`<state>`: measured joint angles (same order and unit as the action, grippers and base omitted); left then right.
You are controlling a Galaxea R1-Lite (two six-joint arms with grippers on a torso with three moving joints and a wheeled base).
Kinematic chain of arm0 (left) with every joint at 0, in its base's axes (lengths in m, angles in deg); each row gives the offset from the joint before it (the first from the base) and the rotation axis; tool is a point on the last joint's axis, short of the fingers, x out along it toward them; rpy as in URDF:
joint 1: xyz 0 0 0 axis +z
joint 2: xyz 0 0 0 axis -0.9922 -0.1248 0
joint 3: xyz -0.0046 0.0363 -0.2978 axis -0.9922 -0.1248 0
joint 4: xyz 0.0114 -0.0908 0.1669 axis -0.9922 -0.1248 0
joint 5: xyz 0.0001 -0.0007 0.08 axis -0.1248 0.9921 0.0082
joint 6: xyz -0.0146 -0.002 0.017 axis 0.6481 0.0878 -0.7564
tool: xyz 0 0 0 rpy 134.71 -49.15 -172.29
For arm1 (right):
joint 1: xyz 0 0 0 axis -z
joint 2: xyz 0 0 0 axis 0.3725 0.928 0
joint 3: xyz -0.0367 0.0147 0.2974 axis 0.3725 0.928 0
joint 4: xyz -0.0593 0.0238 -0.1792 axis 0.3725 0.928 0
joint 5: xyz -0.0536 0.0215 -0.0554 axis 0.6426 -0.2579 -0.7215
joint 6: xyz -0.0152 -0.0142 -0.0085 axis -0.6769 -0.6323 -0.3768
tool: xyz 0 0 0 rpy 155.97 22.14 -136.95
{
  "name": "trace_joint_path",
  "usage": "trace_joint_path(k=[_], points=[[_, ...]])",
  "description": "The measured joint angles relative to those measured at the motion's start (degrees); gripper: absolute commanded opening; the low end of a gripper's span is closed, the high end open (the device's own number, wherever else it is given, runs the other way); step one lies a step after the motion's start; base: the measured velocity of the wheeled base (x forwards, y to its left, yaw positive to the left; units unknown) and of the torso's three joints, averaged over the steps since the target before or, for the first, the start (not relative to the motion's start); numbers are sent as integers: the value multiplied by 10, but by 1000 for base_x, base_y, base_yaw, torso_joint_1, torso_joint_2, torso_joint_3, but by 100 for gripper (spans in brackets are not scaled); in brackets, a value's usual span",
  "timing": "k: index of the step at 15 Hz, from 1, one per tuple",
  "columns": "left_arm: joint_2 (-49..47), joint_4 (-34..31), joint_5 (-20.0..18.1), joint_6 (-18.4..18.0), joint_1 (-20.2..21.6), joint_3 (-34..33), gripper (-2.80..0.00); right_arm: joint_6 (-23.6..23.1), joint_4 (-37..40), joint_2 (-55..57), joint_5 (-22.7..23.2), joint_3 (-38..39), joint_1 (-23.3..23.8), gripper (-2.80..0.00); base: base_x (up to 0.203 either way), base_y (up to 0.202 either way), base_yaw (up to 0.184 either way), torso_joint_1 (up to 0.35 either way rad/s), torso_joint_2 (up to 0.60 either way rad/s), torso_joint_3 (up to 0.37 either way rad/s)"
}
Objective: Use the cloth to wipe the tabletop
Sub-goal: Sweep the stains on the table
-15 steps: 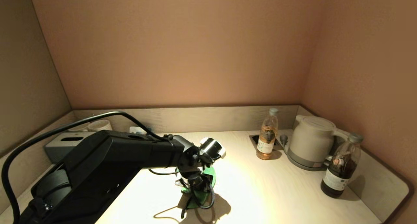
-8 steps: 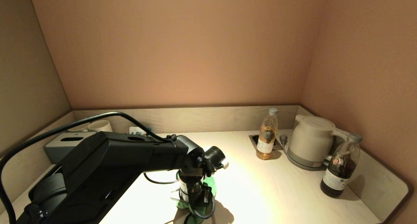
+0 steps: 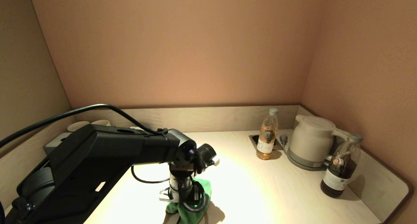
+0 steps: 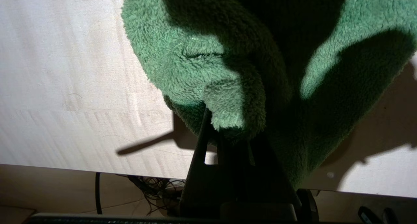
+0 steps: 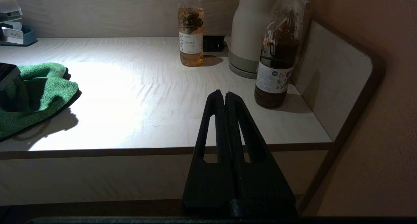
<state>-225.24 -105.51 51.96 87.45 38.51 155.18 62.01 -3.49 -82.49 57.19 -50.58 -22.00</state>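
Note:
The green cloth [image 3: 204,187] lies bunched on the pale wood-grain tabletop [image 3: 260,191] near its front edge, left of centre. My left gripper [image 3: 184,203] points straight down and is shut on the cloth. In the left wrist view a fold of the cloth [image 4: 195,61] is pinched at the fingertips [image 4: 228,126], the rest spreads on the tabletop [image 4: 65,87]. My right gripper [image 5: 224,94] is shut and empty, parked above tabletop height in front of the counter's front edge; the cloth [image 5: 35,93] shows far off to its side.
A tea bottle [image 3: 267,136] stands by the socket cutout [image 3: 255,139], a white kettle [image 3: 311,142] and a dark bottle [image 3: 342,167] at the right. A grey tissue box [image 3: 53,144] and cups [image 3: 101,122] sit back left. A raised rim [image 3: 211,118] borders the counter.
My left gripper has dragged the cloth toward the front edge and a little to the left. The right arm has not moved.

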Motion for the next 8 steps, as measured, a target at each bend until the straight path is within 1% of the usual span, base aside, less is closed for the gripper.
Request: trace_joint_path(k=[3,6,7,8], points=[[-11,11,2,-11,33,15,-280,0,0,0,0,0,0,-280,0,0,0,0,0,0],[-23,27,1,-29,77,18,-280,0,0,0,0,0,0,-280,0,0,0,0,0,0],[-26,39,2,-37,84,18,-280,0,0,0,0,0,0,-280,0,0,0,0,0,0],[-29,66,2,-53,90,18,-280,0,0,0,0,0,0,-280,0,0,0,0,0,0]])
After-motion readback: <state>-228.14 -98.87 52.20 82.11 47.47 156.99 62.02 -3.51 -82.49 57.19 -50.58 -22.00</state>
